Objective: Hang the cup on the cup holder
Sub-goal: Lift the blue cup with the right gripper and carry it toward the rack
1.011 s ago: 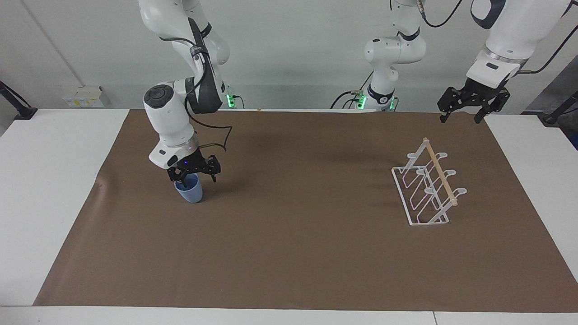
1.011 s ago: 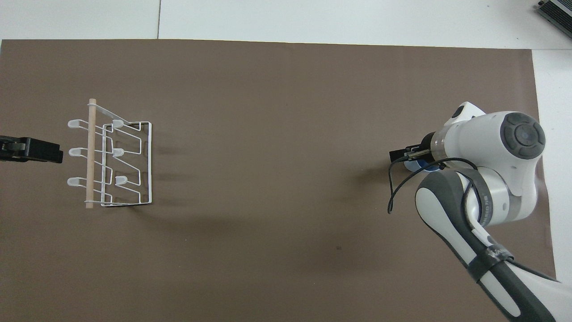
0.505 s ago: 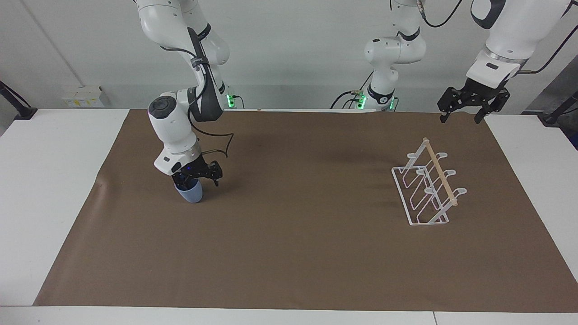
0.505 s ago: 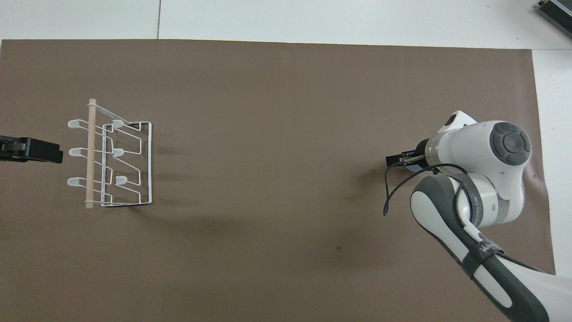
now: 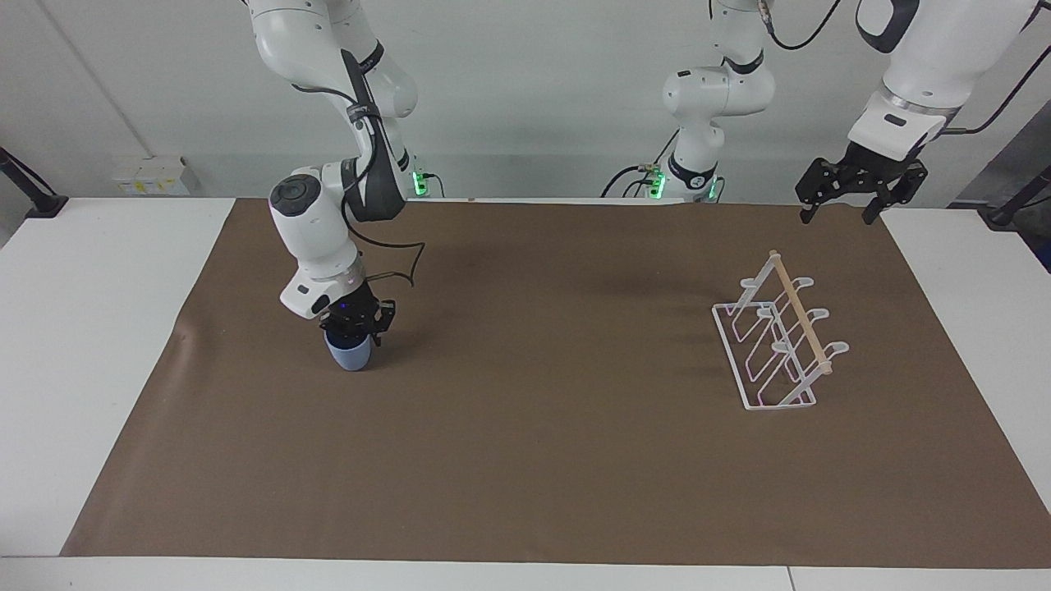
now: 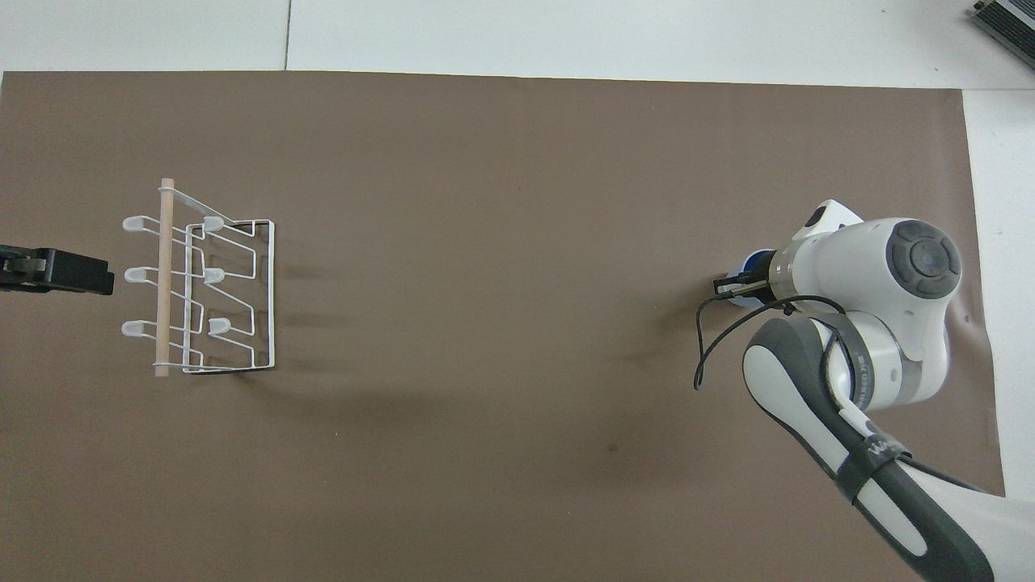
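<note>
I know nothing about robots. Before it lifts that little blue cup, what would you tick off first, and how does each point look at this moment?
1. Right gripper closed on the cup's rim: ok.
2. Cup standing upright on the brown mat: ok.
3. Grip firm enough for lifting: cannot tell.
4. Cup holder upright at the left arm's end of the table, its prongs bare: ok.
5. Mat between cup and holder free of other things: ok.
6. Left gripper waiting in the air, open, near the holder but apart from it: ok.
</note>
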Controlling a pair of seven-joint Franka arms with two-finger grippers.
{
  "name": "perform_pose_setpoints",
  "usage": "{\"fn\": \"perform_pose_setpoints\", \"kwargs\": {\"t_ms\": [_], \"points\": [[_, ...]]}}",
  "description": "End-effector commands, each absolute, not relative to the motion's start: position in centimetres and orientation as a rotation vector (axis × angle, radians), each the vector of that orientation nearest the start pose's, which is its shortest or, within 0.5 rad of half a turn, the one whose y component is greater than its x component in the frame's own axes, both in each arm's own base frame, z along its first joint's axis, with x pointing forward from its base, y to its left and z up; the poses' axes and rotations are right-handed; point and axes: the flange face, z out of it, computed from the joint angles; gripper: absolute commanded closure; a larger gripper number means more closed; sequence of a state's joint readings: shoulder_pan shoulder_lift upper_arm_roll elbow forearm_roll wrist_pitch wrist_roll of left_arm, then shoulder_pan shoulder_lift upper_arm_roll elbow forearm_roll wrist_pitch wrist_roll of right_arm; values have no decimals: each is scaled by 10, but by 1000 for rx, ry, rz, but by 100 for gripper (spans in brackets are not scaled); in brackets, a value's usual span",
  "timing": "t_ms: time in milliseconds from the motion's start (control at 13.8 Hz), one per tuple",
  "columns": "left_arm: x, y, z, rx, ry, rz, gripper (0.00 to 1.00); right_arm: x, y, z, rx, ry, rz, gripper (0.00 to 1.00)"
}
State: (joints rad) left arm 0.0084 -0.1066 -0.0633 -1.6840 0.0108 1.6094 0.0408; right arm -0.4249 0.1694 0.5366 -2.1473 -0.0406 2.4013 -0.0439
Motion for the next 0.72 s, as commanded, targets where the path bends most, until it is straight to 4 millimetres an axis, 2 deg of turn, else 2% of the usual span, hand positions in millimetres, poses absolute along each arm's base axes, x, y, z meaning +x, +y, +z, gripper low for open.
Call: {"fn": "perform_pose_setpoints", "kwargs": {"t_ms": [0,289,361,650], "points": [[515,-27,633,-3120,150,-40,0,566,56,344,-3071,-288,-172,100],[515,-26,633,-3120,150,-40,0,570,56,351,-3072,-291,-161,100],[515,-26,633,-3121,148,-40,0,574,57,361,-3076,-299,-137,100],[515,-26,633,-3121,148,-40,0,594,61,426,-3088,-315,-58,100]]}}
